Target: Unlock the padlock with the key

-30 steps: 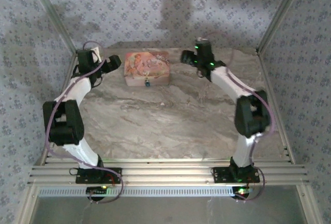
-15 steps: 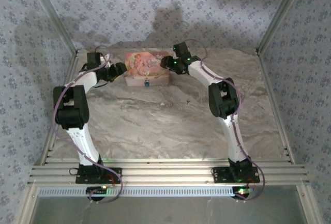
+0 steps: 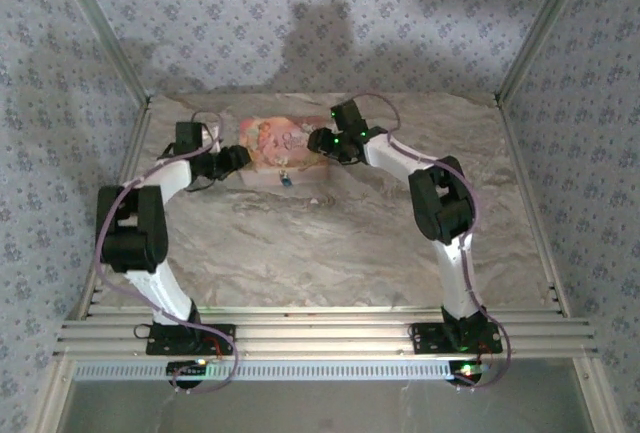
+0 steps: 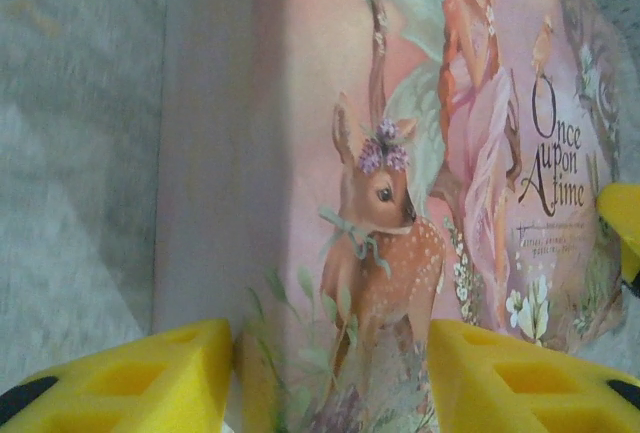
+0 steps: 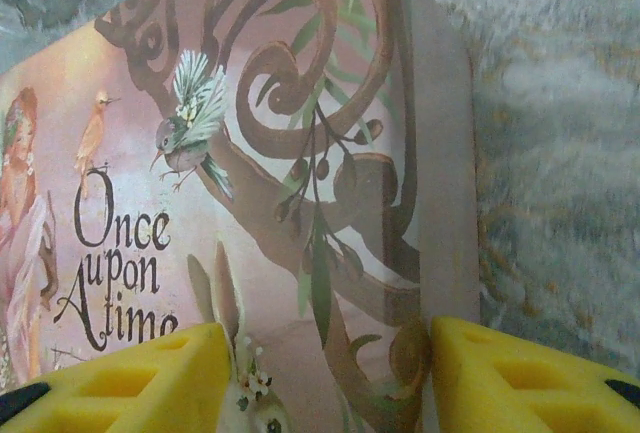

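the left gripper (image 4: 330,353) has its yellow fingers (image 4: 140,378) apart, one just outside the left end wall of the pink box (image 4: 300,153) and the other over the lid by the painted fawn. the box's end edge lies between them, and i cannot tell whether they press on it. the right gripper (image 5: 325,353) stands the same way at the other end: its jaws are apart with the right end edge of the lid between them, one finger over the painted rabbit and the other at the end wall. here too i cannot tell a pinch from a mere straddle. from above, the two grippers face each other across the box, the left one at its near left corner and the right one at its right end. the box lies flat, lid up, at the far side of the table (image 3: 330,243), with its long axis running left to right between the grippers. the padlock (image 3: 286,180) is a teal speck at the middle of the box's near long wall, on the side facing the arm bases. it sits between the two grippers and neither touches it. it is too small to read which way its shackle points or how its long axis lies
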Available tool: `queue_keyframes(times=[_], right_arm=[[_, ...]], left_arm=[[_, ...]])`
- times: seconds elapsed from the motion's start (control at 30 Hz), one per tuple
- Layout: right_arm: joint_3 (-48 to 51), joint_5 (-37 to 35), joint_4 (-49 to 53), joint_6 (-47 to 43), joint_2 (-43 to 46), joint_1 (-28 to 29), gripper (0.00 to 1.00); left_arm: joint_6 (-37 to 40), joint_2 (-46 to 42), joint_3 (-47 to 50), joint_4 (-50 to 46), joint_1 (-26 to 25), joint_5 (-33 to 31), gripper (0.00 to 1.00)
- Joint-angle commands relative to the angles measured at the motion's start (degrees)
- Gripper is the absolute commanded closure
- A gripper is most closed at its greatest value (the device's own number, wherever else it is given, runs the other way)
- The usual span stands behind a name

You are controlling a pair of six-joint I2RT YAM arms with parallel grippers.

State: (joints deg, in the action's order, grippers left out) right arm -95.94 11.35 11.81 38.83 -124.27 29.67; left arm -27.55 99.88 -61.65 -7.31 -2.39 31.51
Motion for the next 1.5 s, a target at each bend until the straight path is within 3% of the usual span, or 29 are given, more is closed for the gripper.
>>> queue_keyframes(times=[0.0,0.17,0.27,0.53,0.73,0.9,1.03,1.17,1.4,1.47], right_arm=[[5.56,3.58,4.57,0.85,2.13,6.77,0.45],[9.46,2.08,4.85,1.87,4.46,9.56,0.44],[8.31,2.03,7.22,1.57,5.06,9.26,0.39],[5.32,1.56,16.73,-2.22,11.16,5.45,0.26],[9.95,-0.91,21.59,-4.69,18.02,0.82,0.26],[14.10,-6.53,27.60,-6.12,20.29,-1.69,0.35],[15.87,-7.46,29.42,-6.97,18.97,-2.64,0.47],[15.41,-7.36,30.26,-7.54,16.21,-2.95,0.61],[11.64,-8.74,32.36,-8.36,10.46,-2.76,0.69],[10.29,-8.83,33.11,-9.30,8.74,-2.83,0.75]], left_arm=[[0.28,-6.56,6.81,-3.20,-3.82,1.89,0.46],[0.18,-15.97,14.93,-5.84,-3.93,-3.74,0.46],[0.67,-18.90,16.21,-7.80,-3.94,-6.80,0.41],[3.45,-22.84,12.52,-15.10,-3.98,-11.78,0.29],[4.90,-26.16,9.08,-18.93,-4.26,-14.19,0.29],[5.95,-27.23,6.97,-20.24,-7.81,-17.70,0.29],[6.62,-26.01,5.55,-20.07,-12.31,-19.70,0.29],[6.70,-23.84,4.70,-19.29,-15.05,-19.31,0.29],[7.15,-21.24,4.65,-18.17,-17.07,-18.52,0.29],[7.31,-20.62,4.57,-18.00,-17.29,-18.07,0.29]])
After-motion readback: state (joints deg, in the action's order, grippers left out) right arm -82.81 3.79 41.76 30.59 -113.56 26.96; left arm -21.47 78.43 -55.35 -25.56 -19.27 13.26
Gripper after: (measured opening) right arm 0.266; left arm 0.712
